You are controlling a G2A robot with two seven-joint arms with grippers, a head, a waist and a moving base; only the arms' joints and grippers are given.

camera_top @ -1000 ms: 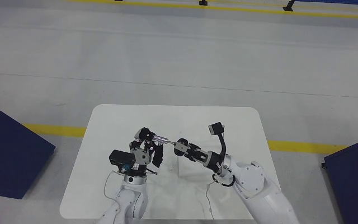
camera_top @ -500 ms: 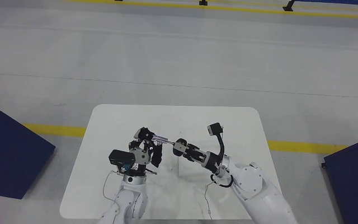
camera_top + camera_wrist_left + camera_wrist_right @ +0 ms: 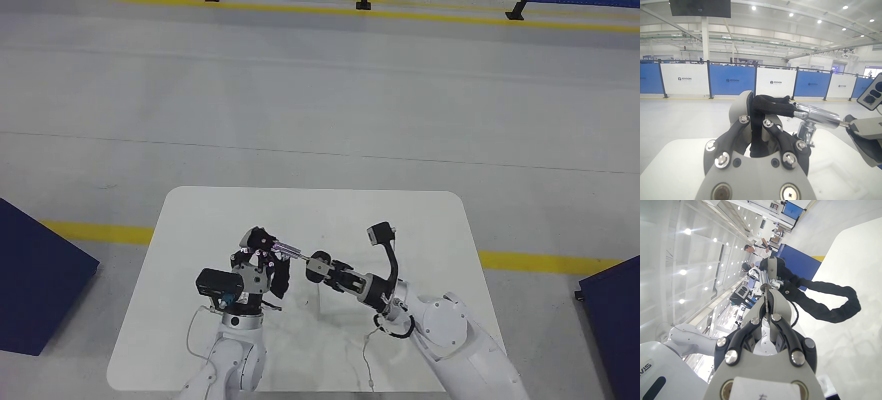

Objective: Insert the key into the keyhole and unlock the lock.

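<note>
Two pincers (image 3: 263, 252) (image 3: 316, 264), one lock (image 3: 821, 116), one key (image 3: 766, 301)

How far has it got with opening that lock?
Already done: the left fingers hold the lock, the right fingers pinch the key. In hand: the key's tip is at the keyhole, seemingly partly in. Left: pushing it home and turning it; nothing shows the lock open yet.
</note>
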